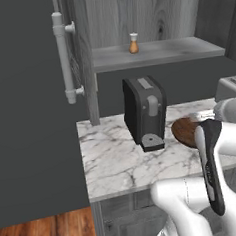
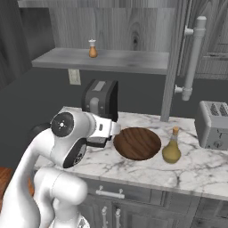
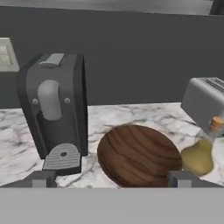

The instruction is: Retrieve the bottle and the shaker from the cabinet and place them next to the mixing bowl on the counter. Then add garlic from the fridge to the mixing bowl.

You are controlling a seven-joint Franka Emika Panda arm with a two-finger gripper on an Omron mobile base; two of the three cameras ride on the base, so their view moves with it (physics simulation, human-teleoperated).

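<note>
Gripper [image 3: 112, 179] released, jaws wide apart, nothing between them; the two fingertips [image 3: 38, 179] stand at the bottom of the hand view, above the near part of the marble table [image 1: 111, 160].

Mixing bowl [image 2: 137, 143]: dark wood, round, on the table, centre of the right base view. It sits just right of the coffee machine [image 1: 145, 113], apart from it by a narrow strip of marble.

Bottle [image 2: 171, 148]: yellowish, cork-stoppered, upright on the table just right of the bowl, close to its rim; whether they touch I cannot tell. In the hand view the bottle [image 3: 200, 153] stands in front of the toaster [image 3: 205, 103].

Shaker [image 1: 133, 43]: small, orange-brown with a pale top, upright on the open cabinet shelf [image 1: 155, 53] above and behind the coffee machine. Same item in the right base view, shaker [image 2: 92, 49], towards the left half of the shelf.

Cabinet door [image 2: 178, 58] stands open, long pale handle [image 2: 193, 58] facing out. Toaster [image 2: 214, 124] far right on the table.
</note>
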